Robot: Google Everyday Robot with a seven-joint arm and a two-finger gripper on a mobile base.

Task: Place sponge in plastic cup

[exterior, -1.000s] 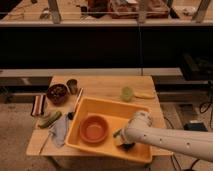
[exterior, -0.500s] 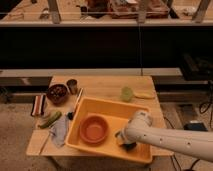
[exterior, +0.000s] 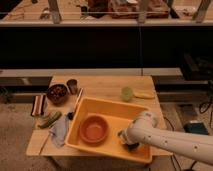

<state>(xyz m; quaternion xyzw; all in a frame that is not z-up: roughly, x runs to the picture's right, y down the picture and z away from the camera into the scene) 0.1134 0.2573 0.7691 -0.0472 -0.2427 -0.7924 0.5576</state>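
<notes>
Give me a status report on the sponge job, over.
Pincer shut, low in yellow tub. Sponge not visible, likely under it. Plastic cup on table beyond tub wall.

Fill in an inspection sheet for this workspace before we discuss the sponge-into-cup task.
Surface: wooden table, holding a yellow tub.
Job's things: plastic cup upright on the table behind the tub; sponge hidden, likely under the gripper.
Clutter: orange bowl in tub; dark bowl, metal cup, cloth at left.
Grippers: the gripper is in the tub's near right corner, fingers shut.
Cables: black ones on the floor right of the table.
Surroundings: dark counter behind.
</notes>
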